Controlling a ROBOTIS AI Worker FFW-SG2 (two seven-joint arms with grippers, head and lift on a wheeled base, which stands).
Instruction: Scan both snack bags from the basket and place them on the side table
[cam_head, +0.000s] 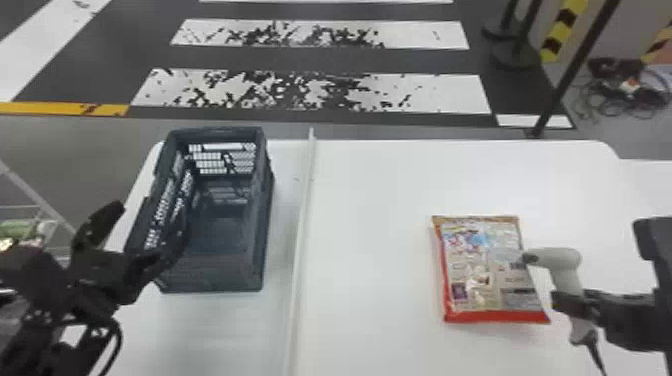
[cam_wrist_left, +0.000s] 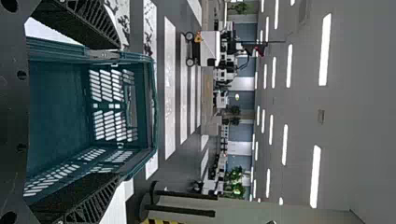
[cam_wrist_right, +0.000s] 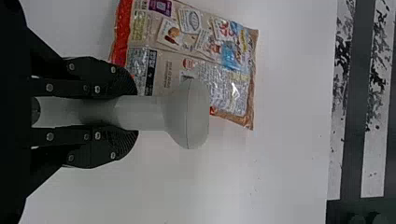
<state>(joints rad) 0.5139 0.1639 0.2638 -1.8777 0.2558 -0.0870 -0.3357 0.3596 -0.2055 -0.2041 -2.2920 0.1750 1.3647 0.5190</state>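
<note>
Snack bag: one bag (cam_head: 487, 280) lies flat on the white table (cam_head: 370, 215), to the right of the divider strip (cam_head: 300, 225), with its printed side up.
Bag print: small boxed panels and blocks of fine text cover a tan ground; there is a blue patch toward the far end, a purple panel near the red near edge (the loudest bit of colour on it), and what looks like a barcode beside the scanner's nose.
Scanner: the pale handheld scanner (cam_head: 560, 260) has its nose over the bag's right edge; whether they touch I cannot tell. A dark cord (cam_head: 595, 355) runs from the foot of its handle.
Right gripper: (cam_head: 575, 302) clasps the scanner's handle, one finger on each side.
Basket: the dark blue-green basket (cam_head: 263, 210) stands upright left of the strip, its bare floor and slotted walls visible inside.
Left gripper: (cam_head: 140, 231) is at the basket's near left side, jaws wide with a broad gap between; contact with the rim I cannot tell.
Floor beyond: white crossing stripes (cam_head: 320, 90) with worn dark patches.
</note>
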